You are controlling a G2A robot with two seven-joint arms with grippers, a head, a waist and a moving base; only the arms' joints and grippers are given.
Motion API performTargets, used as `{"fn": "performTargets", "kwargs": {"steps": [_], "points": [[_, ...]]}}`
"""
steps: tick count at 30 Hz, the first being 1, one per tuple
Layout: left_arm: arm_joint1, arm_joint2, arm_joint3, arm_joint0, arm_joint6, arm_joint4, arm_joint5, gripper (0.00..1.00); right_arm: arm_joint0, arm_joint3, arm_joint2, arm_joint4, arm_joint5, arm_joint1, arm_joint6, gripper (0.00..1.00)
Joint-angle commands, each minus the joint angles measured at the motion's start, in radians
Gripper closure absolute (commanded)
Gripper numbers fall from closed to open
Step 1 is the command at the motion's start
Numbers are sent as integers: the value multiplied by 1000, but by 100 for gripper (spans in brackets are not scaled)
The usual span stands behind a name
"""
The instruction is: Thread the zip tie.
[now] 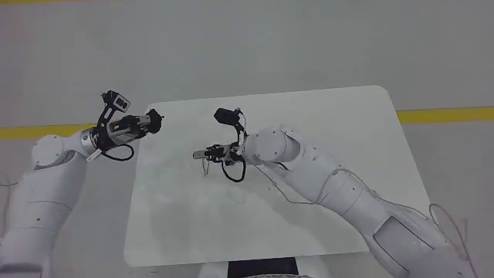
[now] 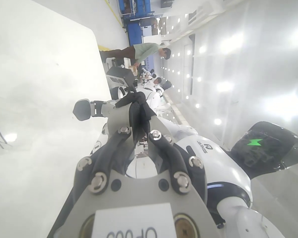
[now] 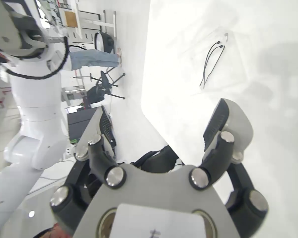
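Note:
Two thin black zip ties (image 1: pixel 205 167) lie side by side on the white table (image 1: pixel 309 201), left of its middle. In the right wrist view the zip ties (image 3: pixel 211 63) rest a short way ahead of my right gripper (image 3: pixel 161 107), which is open and holds nothing. From above, the right gripper (image 1: pixel 199 154) hangs almost over them. My left gripper (image 1: pixel 157 119) stays at the table's left edge near the far corner. The left gripper (image 2: pixel 136 100) is shut with something black between its fingers. One of the right gripper's fingers (image 2: pixel 82 110) shows past it.
The table's rounded near-left corner (image 3: pixel 144 110) and left edge lie beyond the right gripper. A yellow floor line (image 1: pixel 432 114) passes behind the table. The tabletop's right half (image 1: pixel 347 147) is bare.

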Motion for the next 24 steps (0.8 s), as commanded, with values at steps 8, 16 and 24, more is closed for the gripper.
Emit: {"fn": "performTargets", "kwargs": {"steps": [8,16,24], "points": [[0,0,0,0,0,0,0,100,154,232,-114,-9,0,-134,59,0],[0,0,0,0,0,0,0,100,187,331,-138,8,0,-193,54,0],[0,0,0,0,0,0,0,100,191,342,-153,-19,0,-204,73,0]]}}
